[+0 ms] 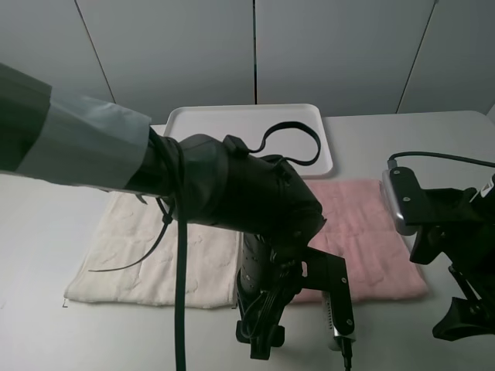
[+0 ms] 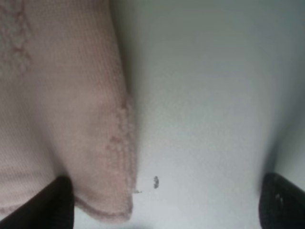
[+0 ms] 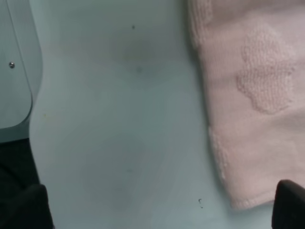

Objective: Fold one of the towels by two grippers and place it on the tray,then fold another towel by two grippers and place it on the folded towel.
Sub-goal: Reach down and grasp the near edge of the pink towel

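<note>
The pale pink towel (image 1: 363, 232) lies flat on the table, right of centre. The cream-white towel (image 1: 155, 255) lies flat to its left, and the white tray (image 1: 247, 116) stands empty behind both. My left gripper (image 1: 302, 340) hangs open over the pink towel's near left corner (image 2: 86, 143); one finger (image 2: 52, 205) is over the corner's edge, the other (image 2: 283, 202) over bare table. My right gripper (image 1: 466, 313) is open at the pink towel's near right corner (image 3: 252, 119). One of its fingers (image 3: 290, 205) is close to that corner and nothing sits between its fingers.
The left arm's bulk (image 1: 224, 193) reaches across the middle, hiding the gap between the towels and part of each. A grey panel with a screw (image 3: 14, 71) shows beside the table in the right wrist view. Bare white tabletop (image 1: 402, 332) runs along the front.
</note>
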Available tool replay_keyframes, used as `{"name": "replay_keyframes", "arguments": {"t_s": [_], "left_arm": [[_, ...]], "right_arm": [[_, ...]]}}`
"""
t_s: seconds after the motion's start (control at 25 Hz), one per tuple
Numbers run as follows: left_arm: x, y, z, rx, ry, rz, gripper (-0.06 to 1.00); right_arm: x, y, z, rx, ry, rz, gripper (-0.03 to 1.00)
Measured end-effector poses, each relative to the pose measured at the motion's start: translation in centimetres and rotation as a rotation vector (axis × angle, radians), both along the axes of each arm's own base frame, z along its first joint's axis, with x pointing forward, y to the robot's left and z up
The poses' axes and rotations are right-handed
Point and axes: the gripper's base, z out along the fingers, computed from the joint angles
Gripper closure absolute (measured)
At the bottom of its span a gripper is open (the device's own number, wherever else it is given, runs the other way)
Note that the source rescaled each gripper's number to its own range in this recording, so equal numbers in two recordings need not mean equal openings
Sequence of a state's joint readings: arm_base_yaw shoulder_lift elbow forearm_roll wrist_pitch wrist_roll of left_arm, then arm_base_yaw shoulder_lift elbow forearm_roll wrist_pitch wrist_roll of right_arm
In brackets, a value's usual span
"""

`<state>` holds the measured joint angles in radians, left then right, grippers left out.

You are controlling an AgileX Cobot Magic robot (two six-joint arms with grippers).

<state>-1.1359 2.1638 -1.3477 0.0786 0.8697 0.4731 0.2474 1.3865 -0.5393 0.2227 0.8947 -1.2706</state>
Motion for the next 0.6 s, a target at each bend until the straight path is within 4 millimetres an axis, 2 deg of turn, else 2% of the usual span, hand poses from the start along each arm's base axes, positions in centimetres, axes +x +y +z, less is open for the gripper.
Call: {"name": "replay_keyframes", "arguments": {"t_s": [0.24,0.4,0.6], "left_arm": [[0.0,0.0,0.0,0.0,0.0,0.0,-0.05],[0.0,0.0,0.0,0.0,0.0,0.0,-0.05],[0.0,0.0,0.0,0.0,0.0,0.0,-0.05]], "right_arm": [[-0.8,-0.4,-1.8,-0.005,-0.074,0.029,-0.03],[-0.4,-0.6,-2.4,-0.028,-0.126,0.058,-0.03],[-0.2,-0.7,-3.7,-0.057,-0.07,0.079,-0.03]]}}
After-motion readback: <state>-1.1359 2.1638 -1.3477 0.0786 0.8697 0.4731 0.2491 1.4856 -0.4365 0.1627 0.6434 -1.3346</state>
